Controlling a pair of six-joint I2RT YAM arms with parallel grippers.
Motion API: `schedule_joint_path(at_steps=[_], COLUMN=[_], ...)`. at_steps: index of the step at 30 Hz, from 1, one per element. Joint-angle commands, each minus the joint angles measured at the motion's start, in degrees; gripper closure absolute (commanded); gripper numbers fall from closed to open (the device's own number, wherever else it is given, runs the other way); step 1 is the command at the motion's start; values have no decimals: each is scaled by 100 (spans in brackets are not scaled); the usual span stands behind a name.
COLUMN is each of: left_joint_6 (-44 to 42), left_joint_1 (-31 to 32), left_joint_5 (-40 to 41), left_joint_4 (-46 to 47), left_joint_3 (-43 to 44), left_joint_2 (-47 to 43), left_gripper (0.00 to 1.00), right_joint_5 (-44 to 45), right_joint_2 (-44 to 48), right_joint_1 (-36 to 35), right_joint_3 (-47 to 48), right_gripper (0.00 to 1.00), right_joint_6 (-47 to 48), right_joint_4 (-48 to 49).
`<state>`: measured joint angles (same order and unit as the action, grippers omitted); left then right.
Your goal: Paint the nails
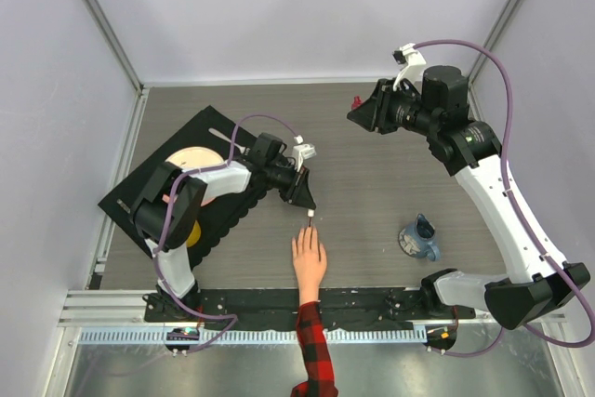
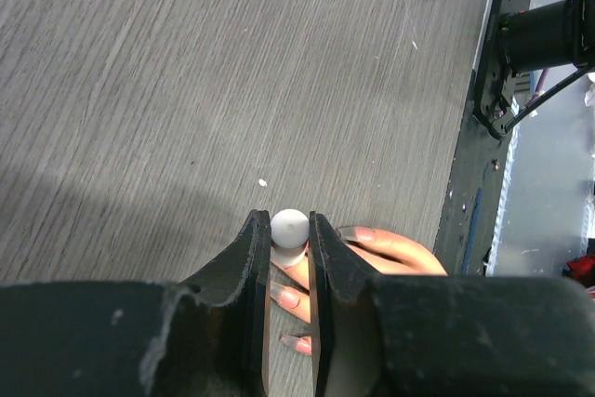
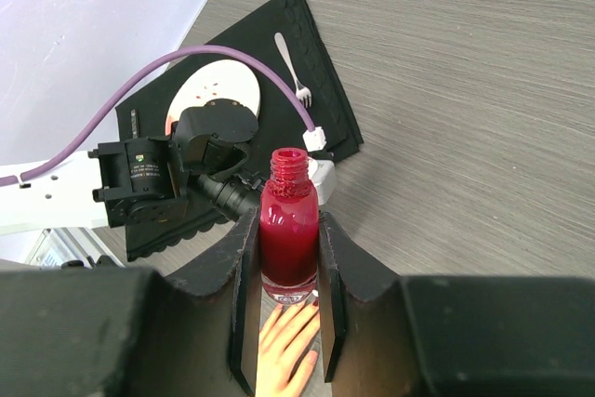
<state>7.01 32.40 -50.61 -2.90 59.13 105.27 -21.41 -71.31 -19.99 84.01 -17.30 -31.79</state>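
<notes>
Mug (image 1: 420, 239) right of hand (image 1: 309, 262) (mat (image 1: 191, 129) left)

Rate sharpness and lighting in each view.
Top external: evenly lit and sharp, soft shadows only. Left wrist: table grain crisp, a broad soft shadow across its lower left; the left tool dark and blurred. Right wrist: polish bottle sharp, slight sheen on glass.
</notes>
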Motion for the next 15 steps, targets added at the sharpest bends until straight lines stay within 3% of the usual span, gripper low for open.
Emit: schedule_joint_path(at_steps=[1, 15], left_joint_6=[-138, -261], left_joint_1=[20, 20], left_joint_5=[-133, -151], left_joint_4=[17, -123], left_joint_3=[239, 362], left_joint_2=[81, 195], left_gripper=[100, 100], right_joint_5=[-100, -144], right_joint_2=[3, -50], right_joint_1=[39, 56], right_joint_3=[230, 248], right_gripper=[99, 99], right_joint_6=[-45, -63], right_joint_4=[200, 191])
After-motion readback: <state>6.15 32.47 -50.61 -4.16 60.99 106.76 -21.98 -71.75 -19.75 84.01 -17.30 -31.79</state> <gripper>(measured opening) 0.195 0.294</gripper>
